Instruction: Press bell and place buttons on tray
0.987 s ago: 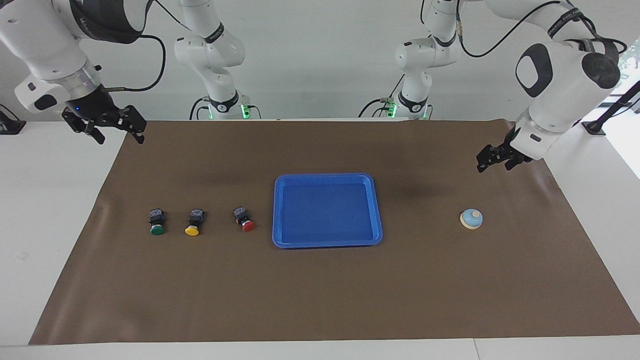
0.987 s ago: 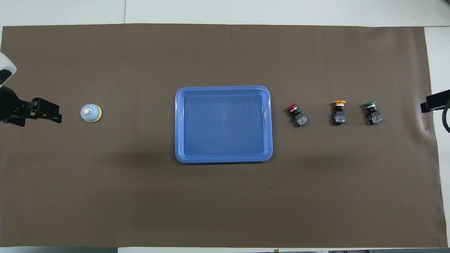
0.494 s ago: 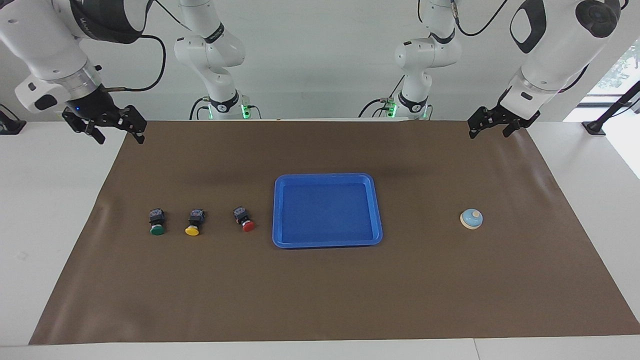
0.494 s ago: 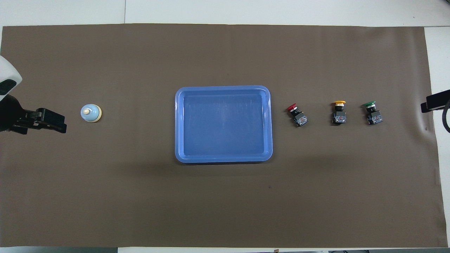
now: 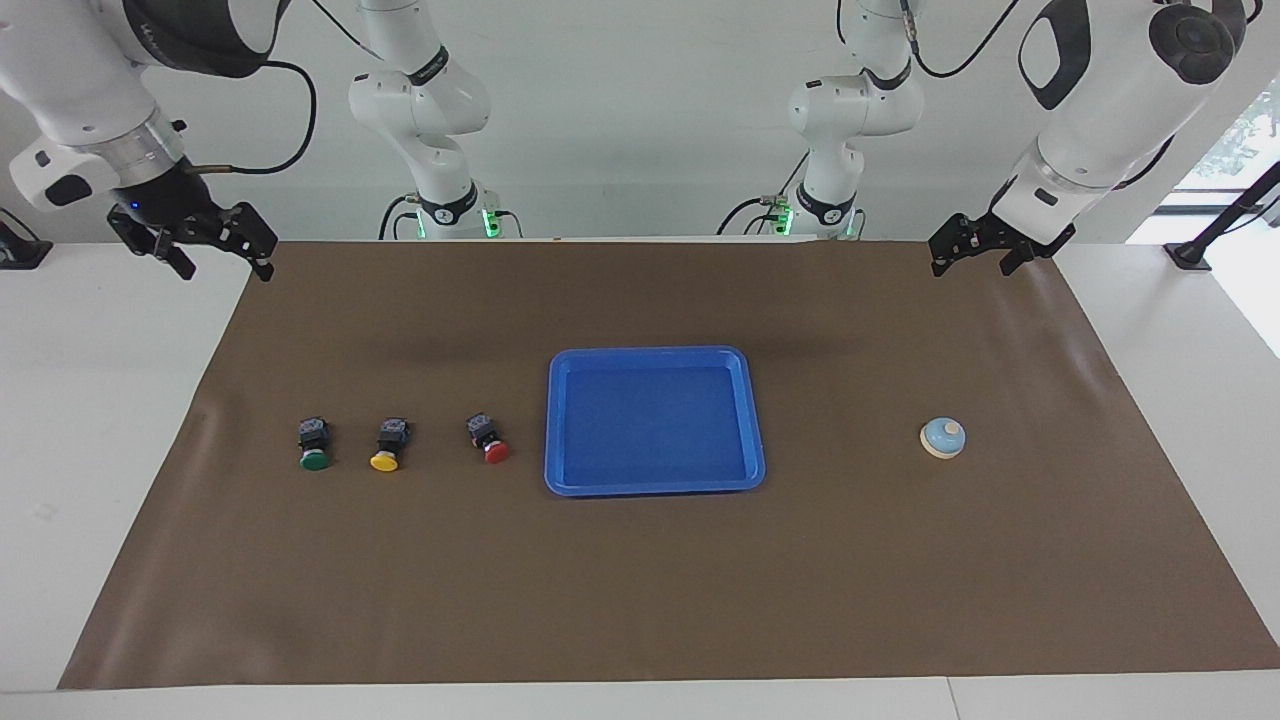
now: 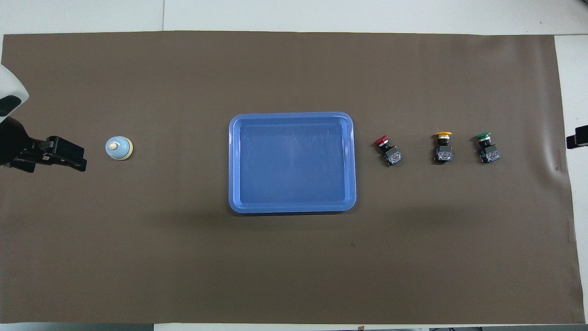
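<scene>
The light-blue bell (image 5: 943, 438) (image 6: 119, 148) stands on the brown mat toward the left arm's end. The blue tray (image 5: 655, 487) (image 6: 292, 208) lies mid-table with nothing in it. Three buttons lie on their sides in a row toward the right arm's end: red (image 5: 487, 438) (image 6: 388, 150) closest to the tray, then yellow (image 5: 388, 445) (image 6: 443, 147), then green (image 5: 314, 445) (image 6: 486, 148). My left gripper (image 5: 970, 263) (image 6: 81, 159) hangs open, high over the mat's end beside the bell, holding nothing. My right gripper (image 5: 227, 268) is open and raised over the mat's end, past the green button.
The brown mat (image 5: 640, 600) covers most of the white table (image 5: 90, 420). Both arm bases stand at the robots' edge. Only a tip of the right gripper (image 6: 577, 140) shows in the overhead view.
The left arm has swung its gripper upward, away from the mat near the bell. The right gripper has drawn slightly outward. Bell, tray and buttons have not moved.
</scene>
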Robot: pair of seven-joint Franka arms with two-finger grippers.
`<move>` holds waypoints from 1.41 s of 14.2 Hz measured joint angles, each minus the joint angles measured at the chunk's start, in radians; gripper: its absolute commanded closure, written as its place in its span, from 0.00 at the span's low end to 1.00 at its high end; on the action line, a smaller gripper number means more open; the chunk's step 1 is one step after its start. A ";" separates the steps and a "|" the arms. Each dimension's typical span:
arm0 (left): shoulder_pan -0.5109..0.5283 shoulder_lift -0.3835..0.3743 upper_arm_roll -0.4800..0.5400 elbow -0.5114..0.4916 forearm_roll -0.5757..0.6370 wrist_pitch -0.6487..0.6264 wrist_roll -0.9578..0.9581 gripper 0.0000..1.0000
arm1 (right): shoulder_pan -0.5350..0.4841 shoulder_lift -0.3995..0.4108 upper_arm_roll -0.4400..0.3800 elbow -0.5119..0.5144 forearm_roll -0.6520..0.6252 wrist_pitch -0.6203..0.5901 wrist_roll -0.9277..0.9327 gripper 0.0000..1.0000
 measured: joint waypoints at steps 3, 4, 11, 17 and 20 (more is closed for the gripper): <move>0.000 -0.003 0.000 -0.003 0.000 -0.001 0.000 0.00 | -0.020 0.026 -0.001 -0.125 -0.001 0.204 -0.011 0.00; -0.001 -0.003 0.000 -0.002 0.000 -0.001 0.000 0.00 | -0.025 0.061 -0.001 -0.146 -0.001 0.273 -0.021 0.00; -0.012 -0.007 0.001 0.008 0.000 -0.006 -0.001 0.00 | -0.032 0.308 0.001 -0.210 0.000 0.525 -0.230 0.02; -0.011 -0.020 0.017 0.008 0.000 -0.007 -0.001 0.00 | -0.042 0.334 0.002 -0.233 0.028 0.523 -0.528 0.02; -0.011 -0.023 0.017 0.008 0.000 -0.007 -0.002 0.00 | -0.032 0.355 0.008 -0.234 0.064 0.523 -0.535 0.02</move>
